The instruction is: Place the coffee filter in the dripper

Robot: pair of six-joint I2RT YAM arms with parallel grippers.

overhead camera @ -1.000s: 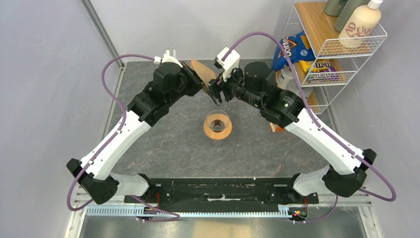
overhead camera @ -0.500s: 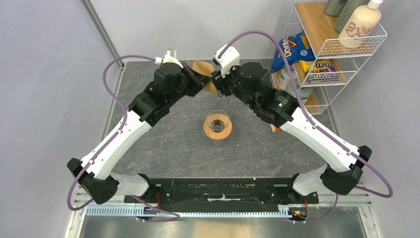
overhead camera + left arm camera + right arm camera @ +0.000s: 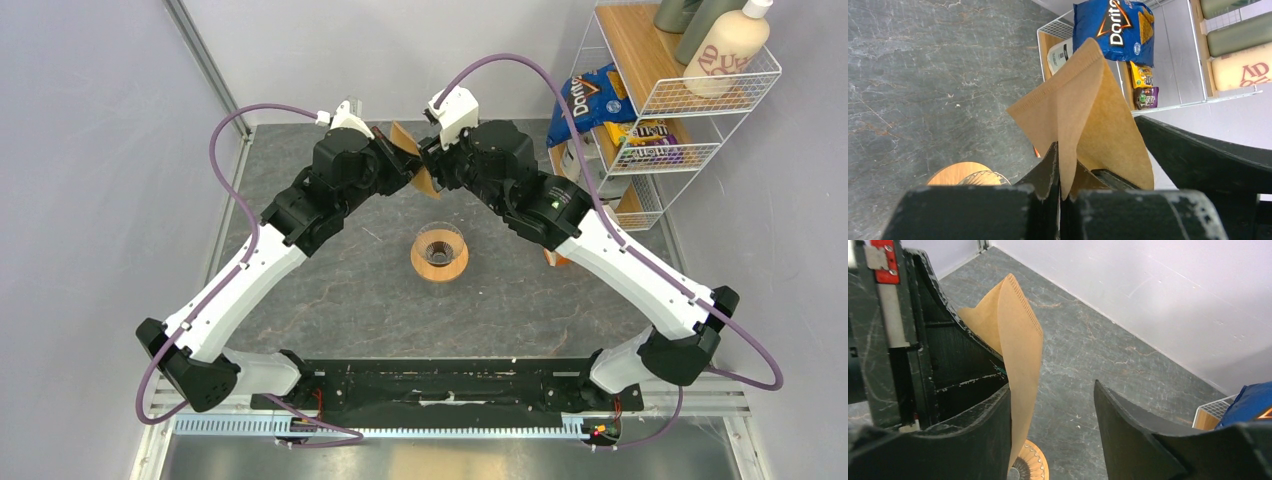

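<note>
Since a second ago the right gripper [image 3: 1050, 390] has moved up to the coffee filter [image 3: 1083, 110]. Its jaws stand apart, the paper's edge beside one finger. The left gripper [image 3: 1064, 160] is clamped on the filter, held aloft and apart from the empty dripper [image 3: 439, 252]. Probably the right gripper taking over the filter comes next.

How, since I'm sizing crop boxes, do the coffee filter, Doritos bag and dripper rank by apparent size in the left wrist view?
1. coffee filter, nearest the camera.
2. Doritos bag.
3. dripper, only partly visible.
</note>
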